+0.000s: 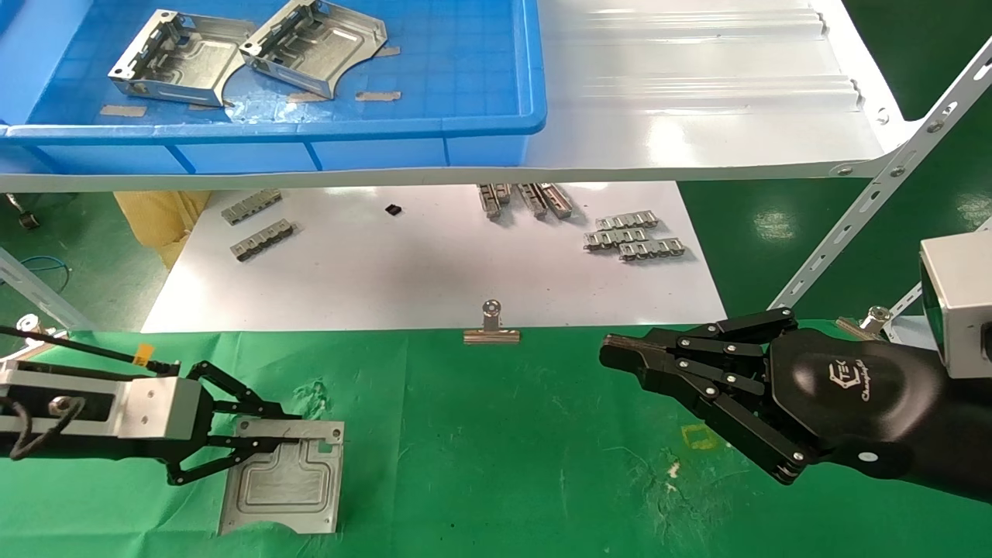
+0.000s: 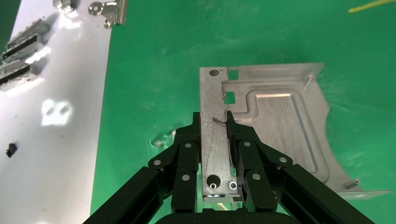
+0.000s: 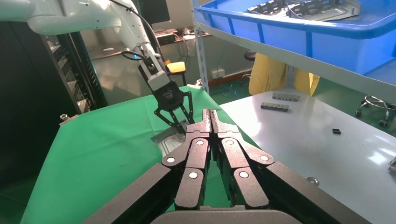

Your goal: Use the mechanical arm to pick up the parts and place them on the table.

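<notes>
A: The left gripper (image 1: 267,431) has its fingers pinched on the raised edge of a part (image 1: 283,480) that lies flat on the table (image 1: 496,465).

B: The risk?

A: If it lifts before opening, the part may drag and ruck the cloth.

B: And the right gripper (image 1: 620,355)?

A: It hovers over the table, fingers pressed together, holding nothing. Two more parts (image 1: 248,54) wait in the bin (image 1: 465,116).
</notes>
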Robot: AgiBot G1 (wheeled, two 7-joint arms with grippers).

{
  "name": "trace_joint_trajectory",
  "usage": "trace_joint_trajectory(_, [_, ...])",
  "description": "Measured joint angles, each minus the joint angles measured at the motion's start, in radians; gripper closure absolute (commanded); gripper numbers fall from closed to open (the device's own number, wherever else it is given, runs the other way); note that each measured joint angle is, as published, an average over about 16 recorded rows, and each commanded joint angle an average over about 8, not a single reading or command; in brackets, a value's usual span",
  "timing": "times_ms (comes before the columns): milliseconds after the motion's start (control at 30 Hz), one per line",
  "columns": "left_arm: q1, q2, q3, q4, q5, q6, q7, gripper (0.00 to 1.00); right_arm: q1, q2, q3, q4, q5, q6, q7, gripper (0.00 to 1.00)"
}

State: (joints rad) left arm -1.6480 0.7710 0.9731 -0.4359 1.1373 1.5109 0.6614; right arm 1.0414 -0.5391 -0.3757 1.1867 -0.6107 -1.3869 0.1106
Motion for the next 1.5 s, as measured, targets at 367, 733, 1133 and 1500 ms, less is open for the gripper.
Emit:
trace_joint_trajectory(367, [-0.005, 0.039, 0.015, 0.083, 0.037, -0.038, 0.068, 0.24, 0.000, 0.000, 0.000, 0.000, 0.000, 0.000, 0.000, 1.00])
trace_joint_trajectory(733, [-0.025, 0.054, 0.012, 0.133, 0.033, -0.028, 0.083, 0.00, 0.000, 0.000, 0.000, 0.000, 0.000, 0.000, 0.000, 1.00])
trace_joint_trajectory(1133, [-0.041, 0.031, -0.026, 0.096, -0.075, 0.069, -0.027, 0.00, 0.000, 0.000, 0.000, 0.000, 0.000, 0.000, 0.000, 1.00])
trace_joint_trajectory(1500, [0.031, 0.005, -0.114, -0.029, -0.148, 0.082, -0.180, 0.00, 0.000, 0.000, 0.000, 0.000, 0.000, 0.000, 0.000, 0.18])
